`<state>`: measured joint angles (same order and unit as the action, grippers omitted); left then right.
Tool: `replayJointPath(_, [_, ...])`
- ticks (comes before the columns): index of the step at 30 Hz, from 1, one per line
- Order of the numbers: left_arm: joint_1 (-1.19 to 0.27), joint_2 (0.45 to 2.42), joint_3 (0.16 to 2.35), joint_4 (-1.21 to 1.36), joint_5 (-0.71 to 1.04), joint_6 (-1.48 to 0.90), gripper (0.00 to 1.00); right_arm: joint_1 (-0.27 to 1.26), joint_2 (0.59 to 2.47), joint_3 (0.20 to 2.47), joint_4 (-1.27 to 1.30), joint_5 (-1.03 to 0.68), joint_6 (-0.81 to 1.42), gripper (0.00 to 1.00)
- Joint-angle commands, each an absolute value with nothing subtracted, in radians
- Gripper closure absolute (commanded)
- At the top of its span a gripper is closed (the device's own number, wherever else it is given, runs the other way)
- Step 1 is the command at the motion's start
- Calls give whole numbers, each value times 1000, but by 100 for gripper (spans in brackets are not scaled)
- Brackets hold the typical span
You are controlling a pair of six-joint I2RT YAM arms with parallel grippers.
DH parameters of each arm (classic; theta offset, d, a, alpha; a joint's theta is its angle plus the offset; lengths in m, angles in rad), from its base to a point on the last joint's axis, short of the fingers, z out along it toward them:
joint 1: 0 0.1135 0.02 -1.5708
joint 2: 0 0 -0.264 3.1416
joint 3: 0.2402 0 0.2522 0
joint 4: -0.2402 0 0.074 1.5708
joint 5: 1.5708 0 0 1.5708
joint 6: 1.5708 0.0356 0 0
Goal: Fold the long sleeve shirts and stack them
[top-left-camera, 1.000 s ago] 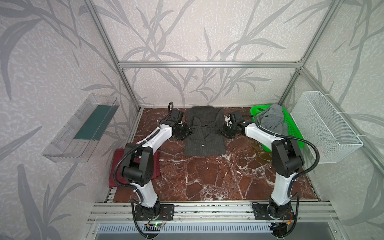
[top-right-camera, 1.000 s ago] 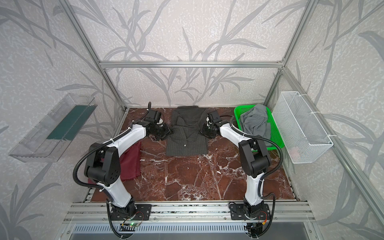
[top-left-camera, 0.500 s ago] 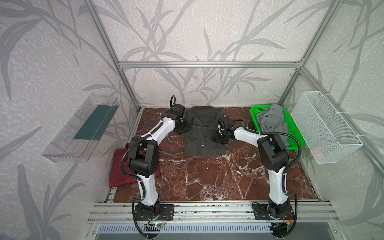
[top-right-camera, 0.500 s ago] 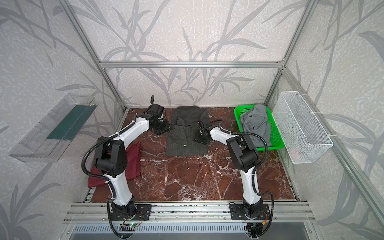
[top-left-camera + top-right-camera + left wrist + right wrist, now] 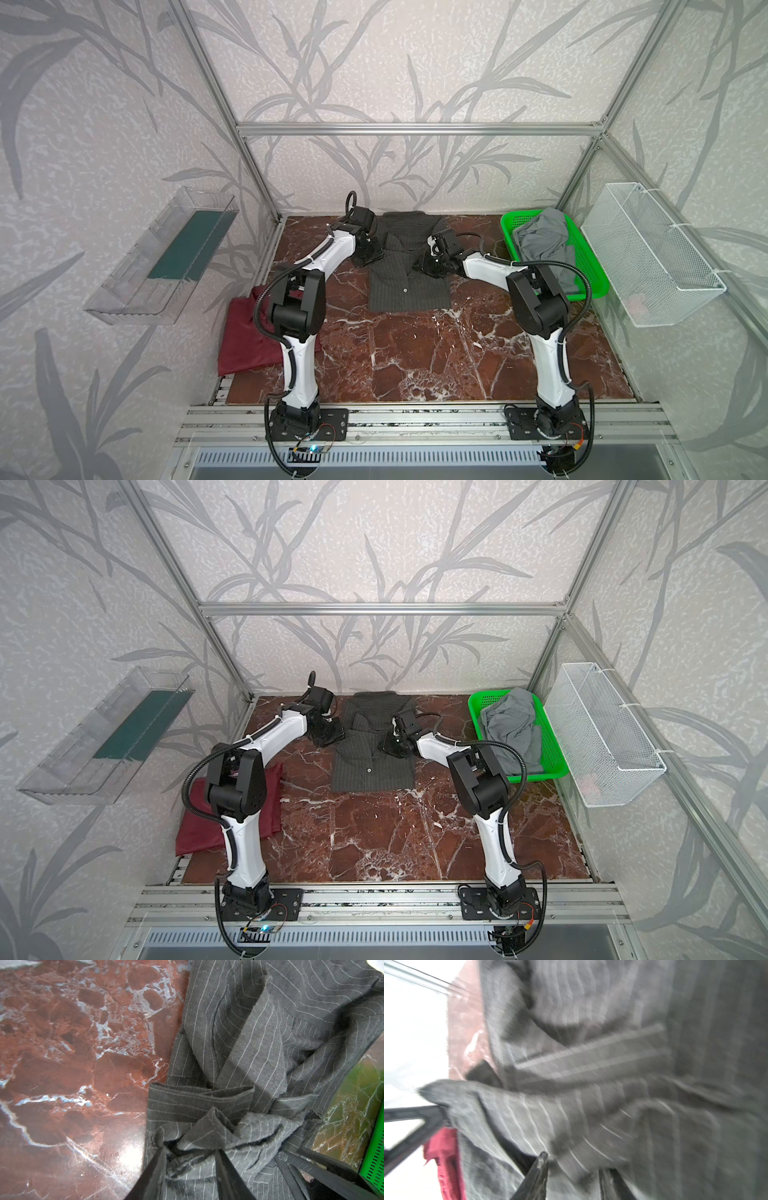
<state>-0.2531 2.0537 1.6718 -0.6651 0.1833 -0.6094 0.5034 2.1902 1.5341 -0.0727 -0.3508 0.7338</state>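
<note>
The charcoal pinstriped shirt (image 5: 409,291) (image 5: 374,773) lies flat at the back middle of the marble table, collar toward the rear wall. My left gripper (image 5: 368,253) (image 5: 191,1150) sits at the shirt's left edge, shut on a bunched fold of its fabric (image 5: 207,1132). My right gripper (image 5: 430,266) (image 5: 573,1162) hovers over the shirt's right half, shut on striped cloth; that view is blurred. The maroon shirt (image 5: 249,332) (image 5: 199,829) lies folded flat at the table's front left, partly behind the left arm.
A green basket (image 5: 594,282) at the back right holds a grey cloth (image 5: 540,241). A white wire basket (image 5: 648,257) hangs on the right wall. A clear bin (image 5: 162,257) hangs on the left wall. Bare marble (image 5: 436,357) spans the front.
My right gripper has moved left from the shirt's right edge over its body, taking cloth along. My left gripper went toward the collar, then edged right a little.
</note>
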Motion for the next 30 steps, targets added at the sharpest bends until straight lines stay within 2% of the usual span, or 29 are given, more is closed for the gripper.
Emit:
replayJointPath(1, [-249,2078,1703,-689,175,-589,59,507,2217,1564,7,-404,773,61])
replayJointPath(9, [-249,2101,1724,-679,190,-590,59,506,2254,1661,23,-433,820,63])
replayJointPath(18, [-249,2093,1732,-661,197,-594,59,509,2285,1744,-25,-445,893,58])
replayJointPath(23, [-256,2108,1731,-637,227,-619,59,508,2332,1834,-163,-424,918,57])
replayJointPath(30, [-264,2085,1725,-625,242,-630,59,507,2338,1852,-187,-390,919,55])
